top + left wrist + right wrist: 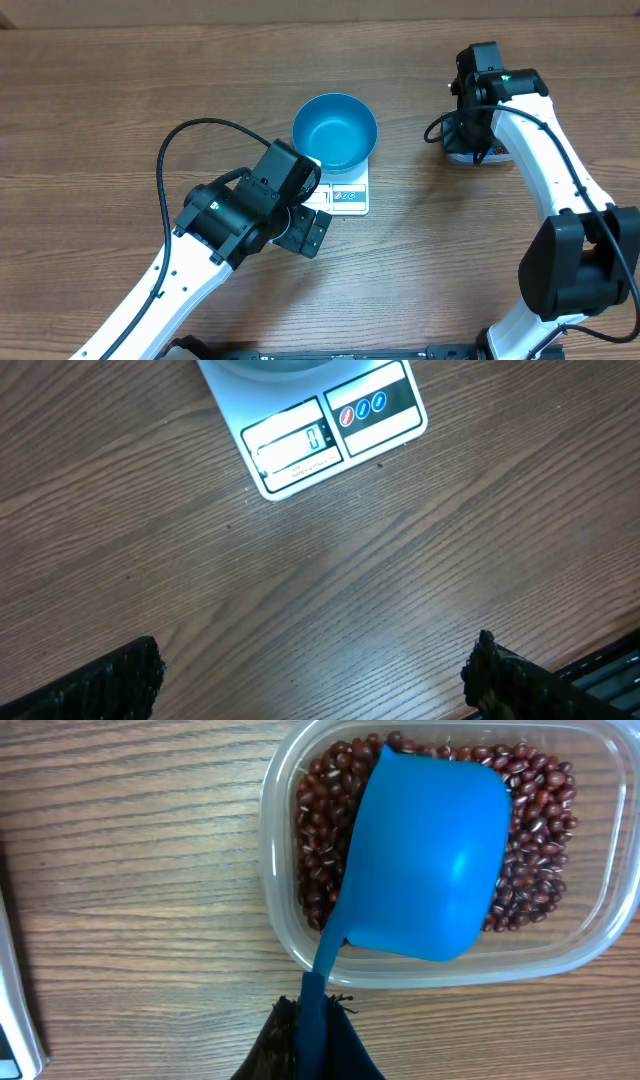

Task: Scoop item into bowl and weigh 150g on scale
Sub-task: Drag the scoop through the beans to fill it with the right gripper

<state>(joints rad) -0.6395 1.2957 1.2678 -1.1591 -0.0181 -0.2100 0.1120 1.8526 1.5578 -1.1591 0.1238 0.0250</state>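
Observation:
The blue bowl (335, 130) stands empty on the white scale (347, 196), whose display panel (335, 425) shows in the left wrist view. My left gripper (305, 232) (315, 675) hangs open over bare table just in front of the scale, its fingers (110, 680) far apart. At the far right, my right gripper (470, 130) (313, 1020) is shut on the handle of a blue scoop (430, 860). The scoop's cup lies over the red-brown beans (325, 830) in a clear tub (280, 920). No beans show inside the cup.
The right arm hides most of the tub (480, 155) in the overhead view. A black cable (165, 165) loops from the left arm across the table's left side. Wooden tabletop (120, 90) lies all around.

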